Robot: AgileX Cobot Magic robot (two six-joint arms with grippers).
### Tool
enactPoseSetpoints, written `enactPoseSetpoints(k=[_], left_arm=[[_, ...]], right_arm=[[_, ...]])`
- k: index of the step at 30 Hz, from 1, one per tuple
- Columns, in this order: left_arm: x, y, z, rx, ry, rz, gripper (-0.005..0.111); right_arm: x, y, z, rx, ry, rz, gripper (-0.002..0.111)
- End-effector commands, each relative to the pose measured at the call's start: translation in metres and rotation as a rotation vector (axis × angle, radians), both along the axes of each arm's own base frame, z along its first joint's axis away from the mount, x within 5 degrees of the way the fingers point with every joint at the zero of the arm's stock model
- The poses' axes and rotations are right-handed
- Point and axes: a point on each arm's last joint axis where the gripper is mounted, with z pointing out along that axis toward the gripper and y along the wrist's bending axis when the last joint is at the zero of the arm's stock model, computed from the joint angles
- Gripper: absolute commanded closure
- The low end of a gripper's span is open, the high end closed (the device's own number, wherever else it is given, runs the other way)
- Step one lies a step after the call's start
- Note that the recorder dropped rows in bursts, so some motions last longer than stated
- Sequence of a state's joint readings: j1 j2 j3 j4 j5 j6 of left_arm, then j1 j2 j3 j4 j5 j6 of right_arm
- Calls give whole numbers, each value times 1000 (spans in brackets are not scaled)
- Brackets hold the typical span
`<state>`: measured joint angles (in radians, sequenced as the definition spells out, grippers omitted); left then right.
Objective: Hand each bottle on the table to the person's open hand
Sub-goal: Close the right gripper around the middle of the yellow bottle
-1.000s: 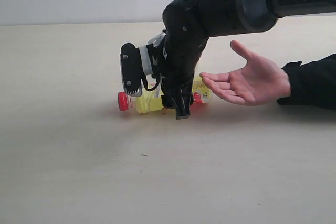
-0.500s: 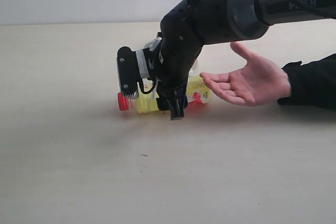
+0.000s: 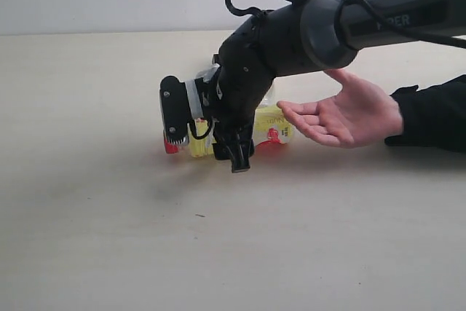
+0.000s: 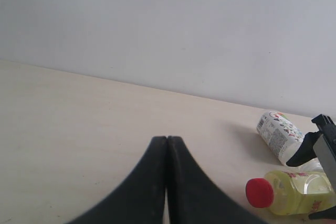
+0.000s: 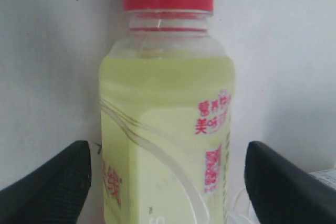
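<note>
Yellow bottle (image 5: 165, 145): glossy clear plastic; table (image 3: 109, 238): matt pale wood-grain.

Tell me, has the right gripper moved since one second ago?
Yes. The right gripper has slid leftward along the yellow bottle, away from the person's hand, which has stayed in place.

Yellow bottle (image 3: 271, 123): clear plastic, pale yellow drink, red cap, red lettering; lying on its side on table (image 3: 109, 216), cap to the left in exterior view | White bottle (image 4: 277, 134): short, multicoloured patterned label; on its side, near the yellow one | Table: pale beige, flat
</note>
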<state>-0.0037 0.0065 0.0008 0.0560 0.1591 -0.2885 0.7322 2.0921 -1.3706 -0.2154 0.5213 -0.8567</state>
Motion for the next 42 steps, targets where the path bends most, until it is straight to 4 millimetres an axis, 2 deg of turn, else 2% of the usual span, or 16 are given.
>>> enactPoseSetpoints(k=[1,10,25,32,35,36,42], left_arm=[[0,0,1,2,-16,3,104],[0,0,1,2,-16,3,104],[0,0,1,2,-16,3,104],[0,0,1,2,-16,3,104],[0,0,1,2,-16,3,104],[0,0,1,2,-16,3,104],[0,0,1,2,-16,3,104]], right_arm=[[3,2,2,13,-19,-2,32],[3,1,2,11,-26,-3,32],[4,2,-9,-5,-12,1,33],[4,2,-12,-1,-3,-20,37],[3,1,-13,-2,4,-31,48],[3,1,-13,-6,7,-31,59],[3,1,-13,-10,5,-21,104]])
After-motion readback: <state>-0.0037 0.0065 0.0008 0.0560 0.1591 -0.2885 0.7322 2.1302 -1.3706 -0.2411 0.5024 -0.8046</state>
